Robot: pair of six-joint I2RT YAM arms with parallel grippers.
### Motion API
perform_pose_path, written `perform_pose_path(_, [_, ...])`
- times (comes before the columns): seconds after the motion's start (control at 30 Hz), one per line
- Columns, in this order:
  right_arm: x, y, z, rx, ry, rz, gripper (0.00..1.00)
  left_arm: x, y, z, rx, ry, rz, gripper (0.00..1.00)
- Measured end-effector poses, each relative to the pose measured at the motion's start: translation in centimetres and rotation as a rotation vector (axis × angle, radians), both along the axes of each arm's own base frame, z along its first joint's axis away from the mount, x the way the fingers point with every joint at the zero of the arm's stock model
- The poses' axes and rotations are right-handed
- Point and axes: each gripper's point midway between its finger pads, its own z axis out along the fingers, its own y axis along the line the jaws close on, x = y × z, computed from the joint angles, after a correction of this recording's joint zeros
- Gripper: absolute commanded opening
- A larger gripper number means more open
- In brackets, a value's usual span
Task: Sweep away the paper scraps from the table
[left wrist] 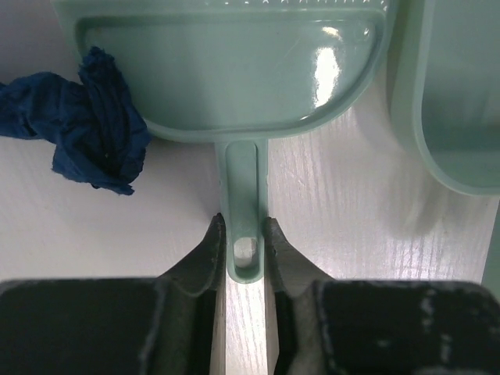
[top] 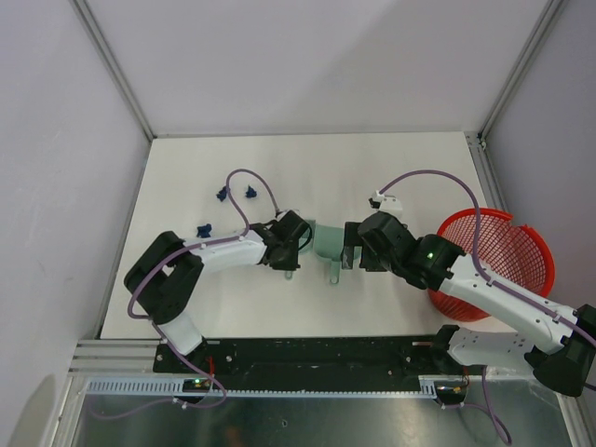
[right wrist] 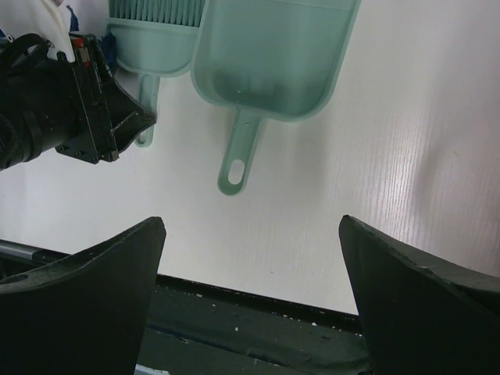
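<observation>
My left gripper (left wrist: 244, 234) is shut on the thin handle of the pale green brush (left wrist: 234, 70), which lies on the white table (top: 410, 177). A crumpled dark blue paper scrap (left wrist: 90, 125) lies just left of the brush head. In the top view my left gripper (top: 291, 255) is at mid-table, and three paper scraps (top: 222, 194) (top: 250, 192) (top: 202, 230) lie to its far left. The pale green dustpan (right wrist: 273, 55) lies beside the brush (right wrist: 152, 35), handle toward me. My right gripper (right wrist: 250, 234) is open and empty, just right of the dustpan (top: 328, 242).
A red mesh basket (top: 494, 261) stands at the table's right edge, under my right arm. A small white camera mount sits on the right gripper (top: 350, 251). The black base rail (right wrist: 258, 312) runs along the near edge.
</observation>
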Motion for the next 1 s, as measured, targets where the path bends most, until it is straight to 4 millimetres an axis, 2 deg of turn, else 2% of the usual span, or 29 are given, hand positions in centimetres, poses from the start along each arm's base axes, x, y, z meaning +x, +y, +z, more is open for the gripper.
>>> perform_pose_path(0.17, [0.0, 0.0, 0.1, 0.003, -0.001, 0.000, 0.99, -0.1, 0.1, 0.3, 0.008, 0.006, -0.003, 0.05])
perform_pose_path(0.27, [0.1, 0.0, 0.5, 0.032, 0.003, -0.001, 0.99, 0.1, 0.2, 1.5, 0.015, -0.004, -0.010, 0.05])
perform_pose_path(0.33, [0.5, -0.1, 1.0, 0.070, 0.003, -0.010, 0.99, 0.3, 0.3, 3.2, 0.010, -0.029, -0.018, 0.05])
perform_pose_path(0.47, [1.4, 0.2, 2.7, 0.193, 0.003, -0.015, 0.99, 0.9, 0.5, 7.8, -0.021, -0.114, -0.030, 0.04])
perform_pose_path(0.63, [2.7, 1.8, 5.4, 0.391, 0.009, 0.021, 0.99, 1.0, 0.9, 13.1, -0.062, -0.207, -0.065, 0.04])
perform_pose_path(0.83, [3.8, 4.0, 9.3, 0.623, 0.008, 0.098, 0.95, -0.7, 1.9, 17.5, -0.107, -0.274, -0.146, 0.05])
perform_pose_path(0.93, [4.5, 5.6, 10.5, 0.715, 0.026, 0.145, 0.92, -1.9, 2.3, 19.6, -0.141, -0.306, -0.199, 0.05])
perform_pose_path(1.0, [4.8, 6.1, 10.5, 0.740, 0.044, 0.158, 0.90, -2.4, 2.3, 21.1, -0.165, -0.327, -0.226, 0.05])
